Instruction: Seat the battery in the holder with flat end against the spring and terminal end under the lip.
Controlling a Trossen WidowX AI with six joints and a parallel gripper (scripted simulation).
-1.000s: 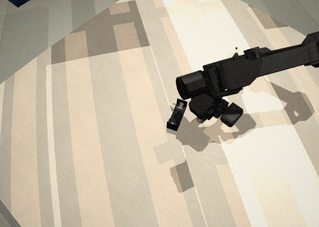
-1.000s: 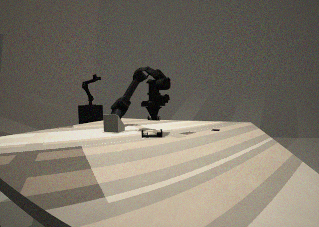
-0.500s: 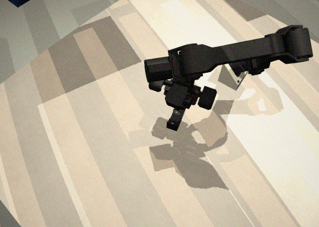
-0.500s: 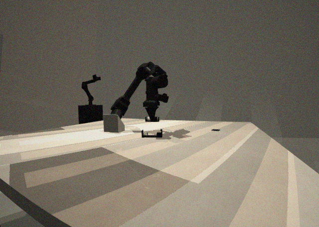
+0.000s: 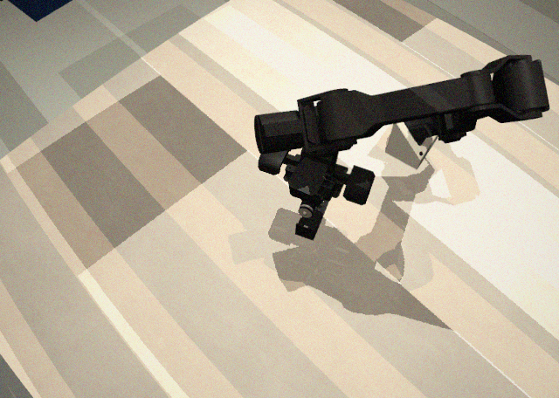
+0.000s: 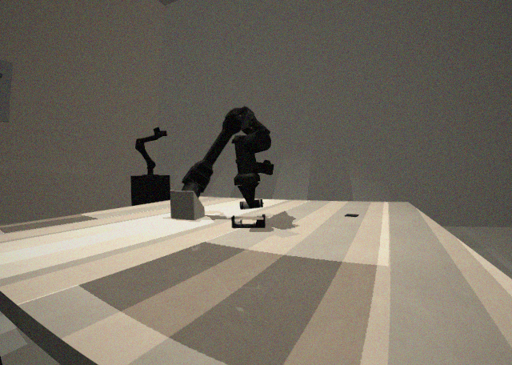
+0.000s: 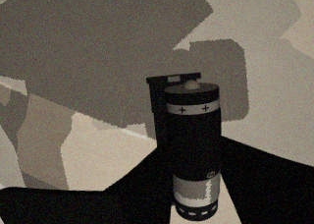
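Observation:
The dark battery [image 5: 306, 210] [image 6: 258, 204] [image 7: 193, 140] has a pale band and plus marks near its terminal end, which is turned toward the gripper camera. My gripper [image 6: 250, 204] [image 7: 192, 146] is shut on the battery and holds it roughly level above the table, pointing down. The black holder [image 5: 306, 229] [image 6: 262, 221] [image 7: 156, 93] stands on the table below the battery, with upright end walls. In the wrist view it is mostly hidden behind the battery, its far end showing a little left of and beyond the terminal. A gap shows between battery and holder in the exterior view. The spring is hidden.
A grey block [image 6: 182, 205] stands at the arm's base, left of the holder in the exterior view. A small flat dark piece [image 6: 351, 214] lies to the right. Another arm [image 6: 142, 148] stands on a black box [image 6: 150, 189] in the background. Shadows cross the striped table.

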